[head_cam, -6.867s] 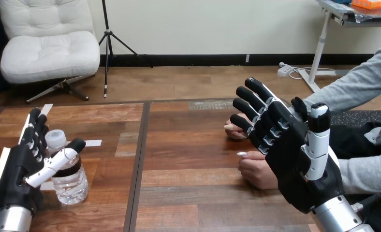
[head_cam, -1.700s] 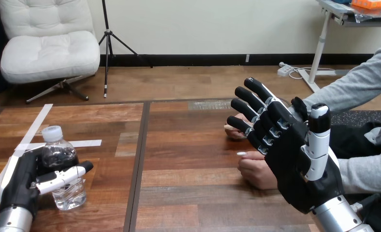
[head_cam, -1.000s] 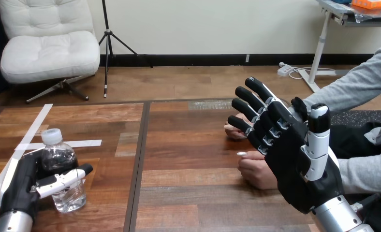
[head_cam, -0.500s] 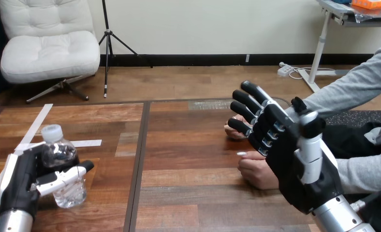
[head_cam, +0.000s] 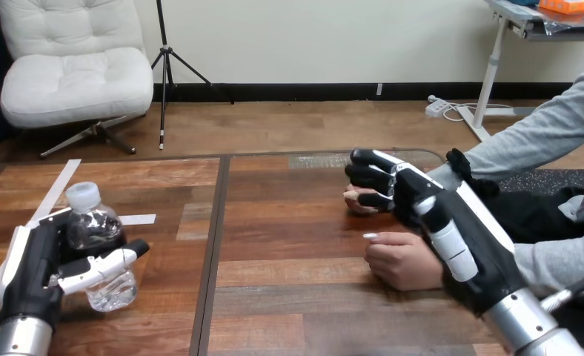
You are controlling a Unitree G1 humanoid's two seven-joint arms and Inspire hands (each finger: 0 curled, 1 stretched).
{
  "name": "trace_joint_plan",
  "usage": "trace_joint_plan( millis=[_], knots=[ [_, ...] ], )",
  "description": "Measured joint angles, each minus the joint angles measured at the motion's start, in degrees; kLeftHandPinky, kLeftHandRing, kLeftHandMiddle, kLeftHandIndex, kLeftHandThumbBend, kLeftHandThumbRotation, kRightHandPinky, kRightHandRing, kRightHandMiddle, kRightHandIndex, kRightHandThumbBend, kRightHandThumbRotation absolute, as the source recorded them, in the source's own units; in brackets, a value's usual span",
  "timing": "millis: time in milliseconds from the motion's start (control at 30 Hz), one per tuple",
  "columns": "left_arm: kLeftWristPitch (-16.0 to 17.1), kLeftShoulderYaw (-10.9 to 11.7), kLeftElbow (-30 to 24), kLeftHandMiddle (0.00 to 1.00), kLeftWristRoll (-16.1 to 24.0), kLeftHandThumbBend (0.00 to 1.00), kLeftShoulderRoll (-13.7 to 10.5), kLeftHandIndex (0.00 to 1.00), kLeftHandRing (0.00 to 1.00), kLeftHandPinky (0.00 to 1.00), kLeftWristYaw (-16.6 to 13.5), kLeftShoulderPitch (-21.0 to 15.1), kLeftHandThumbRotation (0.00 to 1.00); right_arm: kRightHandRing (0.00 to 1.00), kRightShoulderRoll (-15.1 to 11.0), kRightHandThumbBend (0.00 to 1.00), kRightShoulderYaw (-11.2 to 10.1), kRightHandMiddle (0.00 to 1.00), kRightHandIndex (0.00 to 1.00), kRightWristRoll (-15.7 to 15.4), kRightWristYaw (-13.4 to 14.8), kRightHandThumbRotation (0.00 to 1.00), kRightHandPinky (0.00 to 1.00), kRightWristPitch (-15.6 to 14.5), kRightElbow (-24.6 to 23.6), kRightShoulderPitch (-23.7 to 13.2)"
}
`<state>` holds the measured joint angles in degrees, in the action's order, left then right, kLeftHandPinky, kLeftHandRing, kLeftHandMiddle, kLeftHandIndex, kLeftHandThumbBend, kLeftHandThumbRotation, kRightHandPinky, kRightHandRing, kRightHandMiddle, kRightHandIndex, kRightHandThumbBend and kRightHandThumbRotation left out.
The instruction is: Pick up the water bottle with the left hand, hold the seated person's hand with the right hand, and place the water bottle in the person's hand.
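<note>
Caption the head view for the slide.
Left hand curled round the water bottle; right hand over the person's far hand.

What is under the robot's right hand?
Part of the person's farther hand pokes out beneath the right hand, on the table. The rest is covered, so contact between them cannot be seen.

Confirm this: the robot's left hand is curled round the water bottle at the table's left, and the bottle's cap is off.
Wrong on the cap: it is on. The head view shows the left hand curled round the water bottle at the table's left, white cap in place.
</note>
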<state>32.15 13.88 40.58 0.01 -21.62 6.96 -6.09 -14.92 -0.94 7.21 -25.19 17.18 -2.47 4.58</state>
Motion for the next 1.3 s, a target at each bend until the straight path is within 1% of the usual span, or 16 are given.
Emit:
trace_joint_plan(
  millis=[100, 167, 300, 500, 767, 1000, 1200, 1300],
  knots=[
    [0.0, 0.0, -0.7, 0.44, 0.0, 0.62, 0.1, 0.45, 0.39, 0.35, 0.2, 0.0, 0.0, 0.8, -1.0, 0.94, -0.3, 0.82, 0.82, -1.8, 0.3, 0.94, 0.7, 3.0, 3.0, -1.5],
    [0.1, 0.0, -1.4, 0.44, 0.0, 0.62, 0.1, 0.45, 0.39, 0.34, 0.2, 0.0, 0.0, 0.81, -1.6, 0.94, -0.6, 0.83, 0.82, -3.0, 0.5, 0.92, 0.71, 4.5, 4.9, -2.6],
    [0.2, 0.0, -3.0, 0.43, 0.0, 0.62, 0.2, 0.45, 0.39, 0.34, 0.2, 0.1, 0.0, 0.82, -2.6, 0.95, -1.1, 0.84, 0.82, -4.1, 0.7, 0.86, 0.73, 6.3, 7.9, -4.4],
    [0.4, 0.0, -6.1, 0.43, -1.9, 0.62, 0.2, 0.45, 0.39, 0.34, 1.7, 0.4, 0.0, 0.83, -4.4, 0.99, -1.5, 0.84, 0.83, -6.6, 1.0, 0.81, 0.78, 8.2, 12.0, -6.9],
    [0.3, 0.0, -11.1, 0.43, -3.2, 0.64, 0.2, 0.44, 0.38, 0.33, 2.9, 1.0, 0.0, 0.83, -6.6, 0.98, -1.5, 0.83, 0.83, -10.2, 2.1, 0.77, 0.79, 10.8, 17.0, -9.3],
    [-0.6, 0.0, -16.2, 0.41, -4.6, 0.66, 0.3, 0.42, 0.37, 0.32, 4.2, 2.0, 0.0, 0.83, -8.6, 0.96, -1.5, 0.83, 0.83, -13.2, 3.3, 0.74, 0.78, 11.8, 20.7, -10.7],
    [-1.3, 0.0, -20.2, 0.4, -4.7, 0.68, 0.3, 0.41, 0.35, 0.3, 4.8, 3.0, 0.0, 0.81, -10.3, 0.91, -1.4, 0.83, 0.83, -16.5, 5.0, 0.73, 0.74, 13.1, 24.0, -12.4],
    [-1.4, 0.0, -21.8, 0.39, -4.7, 0.69, 0.4, 0.41, 0.35, 0.3, 5.0, 3.5, 0.0, 0.81, -10.9, 0.9, -1.4, 0.83, 0.83, -17.6, 5.8, 0.72, 0.73, 13.8, 25.7, -13.2]
  ],
)
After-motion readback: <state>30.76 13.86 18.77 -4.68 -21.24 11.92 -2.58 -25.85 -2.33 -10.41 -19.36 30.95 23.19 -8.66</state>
